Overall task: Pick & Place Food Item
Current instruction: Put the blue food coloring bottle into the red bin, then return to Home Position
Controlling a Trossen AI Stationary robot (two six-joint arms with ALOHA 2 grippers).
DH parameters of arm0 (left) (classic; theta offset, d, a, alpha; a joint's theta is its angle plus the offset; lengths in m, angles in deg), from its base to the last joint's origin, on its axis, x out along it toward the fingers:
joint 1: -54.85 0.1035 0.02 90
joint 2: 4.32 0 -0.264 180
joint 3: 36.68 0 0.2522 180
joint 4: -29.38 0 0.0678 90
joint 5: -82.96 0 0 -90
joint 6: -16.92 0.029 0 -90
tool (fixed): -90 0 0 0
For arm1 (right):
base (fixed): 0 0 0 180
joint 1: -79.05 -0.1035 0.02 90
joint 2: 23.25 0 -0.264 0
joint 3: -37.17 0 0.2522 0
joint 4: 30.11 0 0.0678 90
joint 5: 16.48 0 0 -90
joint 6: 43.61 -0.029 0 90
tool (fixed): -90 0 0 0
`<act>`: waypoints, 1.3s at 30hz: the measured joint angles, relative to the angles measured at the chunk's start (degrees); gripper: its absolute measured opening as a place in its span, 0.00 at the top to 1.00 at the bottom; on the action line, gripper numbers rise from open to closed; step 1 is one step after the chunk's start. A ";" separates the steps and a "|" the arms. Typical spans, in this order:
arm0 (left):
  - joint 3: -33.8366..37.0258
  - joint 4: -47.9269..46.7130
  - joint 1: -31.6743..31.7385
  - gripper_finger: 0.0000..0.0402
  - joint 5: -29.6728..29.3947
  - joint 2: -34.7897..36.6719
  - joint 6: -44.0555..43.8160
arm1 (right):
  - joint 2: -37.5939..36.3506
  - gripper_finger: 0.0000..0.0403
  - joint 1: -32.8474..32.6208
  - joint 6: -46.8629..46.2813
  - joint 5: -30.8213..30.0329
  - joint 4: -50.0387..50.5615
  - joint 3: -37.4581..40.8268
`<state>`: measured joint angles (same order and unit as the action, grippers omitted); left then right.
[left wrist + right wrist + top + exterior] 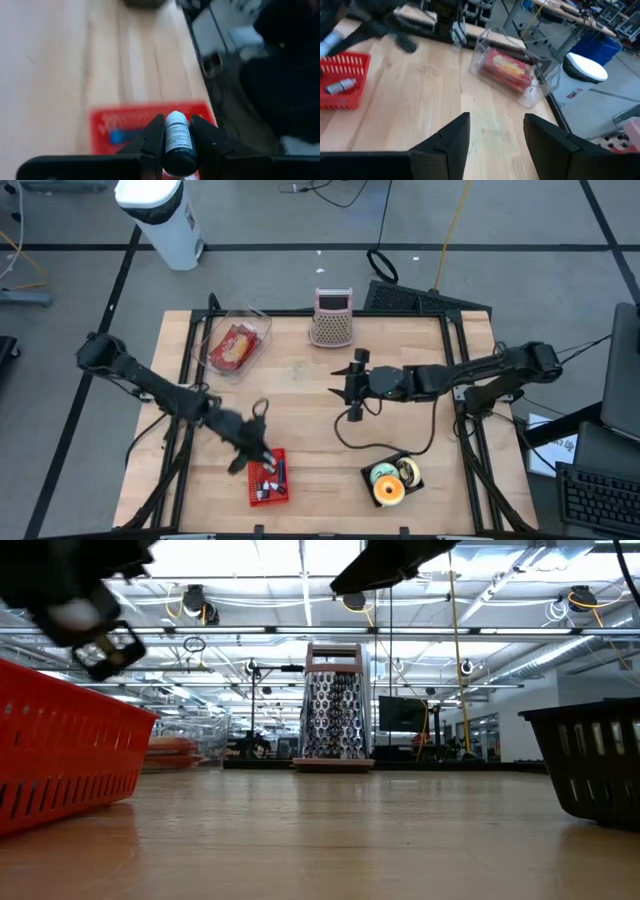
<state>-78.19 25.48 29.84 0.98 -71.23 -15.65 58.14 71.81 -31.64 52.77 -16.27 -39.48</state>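
On the wooden table (300, 410) the red basket (267, 477) near the front edge serves as the landmark. The left claw (179, 145) hangs just over the basket's far-left corner, its two fingers closed on a small bottle (178, 140) with a pale cap and a white label, so the bottle sits squarely between the fingers and above the basket's red mesh. Inside the basket lies another small grey item (340, 86), apart from the claw. Behind the basket and a little to its left, toward the table's far-left corner, a clear plastic container (237, 343) holds a red-wrapped food pack (233, 347). Farther back and to the basket's right, a metal box grater (331, 318) stands upright at the far edge. The right claw (335, 383) hovers over the table's middle, well to the basket's right and behind it, its fingers spread apart with nothing between them. To the basket's right along the front edge sits a black basket (391, 481) holding round orange and yellow items.
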 joint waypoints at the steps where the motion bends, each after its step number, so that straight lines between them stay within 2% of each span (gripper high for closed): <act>1: 0.05 0.05 -2.10 0.81 -0.79 -1.00 -0.96 | -0.19 0.57 0.00 -0.20 0.00 -0.14 0.00; 4: -0.06 1.07 -6.57 0.81 -4.19 -4.21 -4.27 | -0.17 0.57 0.00 -0.20 0.02 -0.08 -0.04; 8: -0.04 1.01 -8.90 0.80 -8.00 -8.39 -10.35 | 0.09 0.57 0.10 -0.20 0.00 -0.36 -0.04; 13: -0.02 0.90 -8.35 0.76 -8.71 -9.65 -15.94 | 0.34 0.56 0.11 -0.59 0.02 -0.19 -0.02; 18: -0.02 0.93 -6.39 0.65 -8.68 -9.45 -17.39 | 0.30 0.56 0.00 -0.81 0.02 -0.04 -0.02; 21: -0.02 1.41 -5.58 0.56 -7.01 -8.83 -17.16 | 0.30 0.56 -0.02 -0.83 0.02 0.00 -0.02; 26: 0.00 2.84 -1.86 0.45 0.70 -6.31 -17.03 | 0.12 0.56 -0.02 -3.70 -0.04 -0.17 -0.02; 29: 0.00 4.25 -0.13 0.42 1.69 -1.39 -13.43 | -1.82 0.57 -0.02 -7.20 -0.05 1.77 0.04; 32: 0.00 3.69 2.44 0.39 6.22 6.86 -5.08 | -5.05 0.57 0.00 -7.54 -0.07 5.31 0.02; 36: -0.01 -4.85 3.98 0.39 11.91 22.96 10.77 | -9.92 0.56 -0.62 -6.75 -0.06 11.58 0.02; 37: -0.10 -7.74 4.44 0.39 11.13 27.18 13.67 | -11.21 0.56 -0.77 -6.37 -0.09 13.32 0.02; 39: -0.06 -13.94 5.05 0.39 5.57 35.40 18.97 | -13.80 0.56 -1.03 -5.63 -0.06 17.50 0.13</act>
<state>-78.25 11.54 34.88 6.55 -35.83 3.33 44.34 70.77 -37.27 52.71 1.22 -39.35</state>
